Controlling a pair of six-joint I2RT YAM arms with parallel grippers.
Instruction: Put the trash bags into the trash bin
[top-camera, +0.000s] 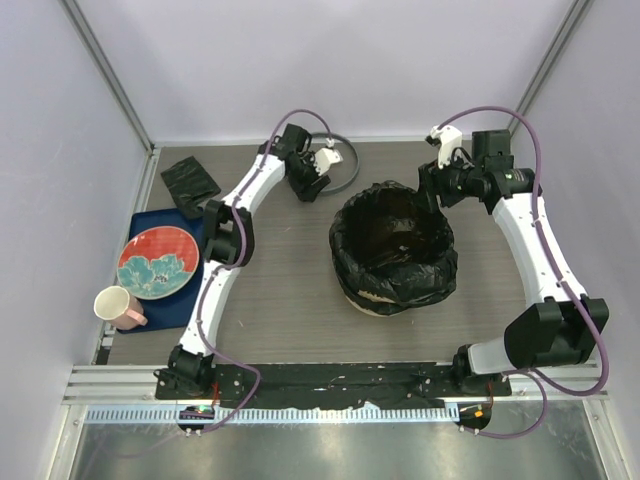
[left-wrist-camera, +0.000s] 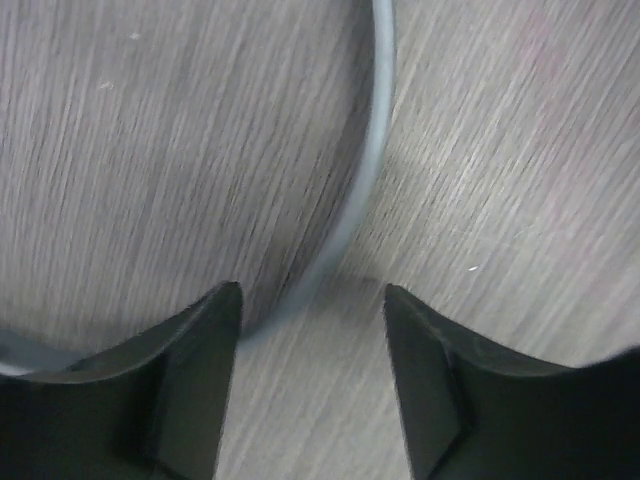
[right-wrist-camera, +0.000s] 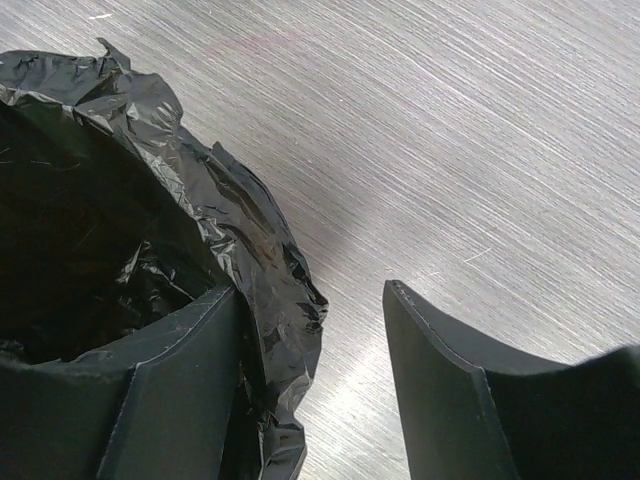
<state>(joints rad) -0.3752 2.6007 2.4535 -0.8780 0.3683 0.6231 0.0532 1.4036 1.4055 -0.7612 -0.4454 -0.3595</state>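
**Top view with both wrist views.** The trash bin (top-camera: 372, 303) is almost wholly hidden. Only a sliver of cream wall is seen at its near base. The rest is covered by the large sheet (top-camera: 395, 240) of crinkled black film, which is draped over the mouth and down the outside. The interior is too dark for anything to be made out. In the right wrist view the sheet is cut off by the left frame edge and partly masked by one finger (right-wrist-camera: 170, 390). The left wrist view is blurred, and the grey ring (left-wrist-camera: 375, 150) is cut off at the top and at the lower left.

The bin is placed right of centre on the table (top-camera: 290, 300). Bare wood is left between it and the left arm, and a narrower strip between it and the right arm. The folded packet (top-camera: 190, 183) is laid flat at the far left, close to the table edge and just beyond the blue mat (top-camera: 178, 312).

Counted: two trash bags (one sheet on the bin, one packet outside it), one bin, one ring, one plate (top-camera: 157, 262), one cup (top-camera: 118, 305), one mat.

The left gripper (left-wrist-camera: 312, 290) is spread above the ring, which is seen lying on the table, and nothing is grasped. The right gripper (right-wrist-camera: 312, 285) is spread at the bin's far right edge. The sheet's ruffled edge lies against one finger, bare table is seen in the gap, and nothing is clamped.
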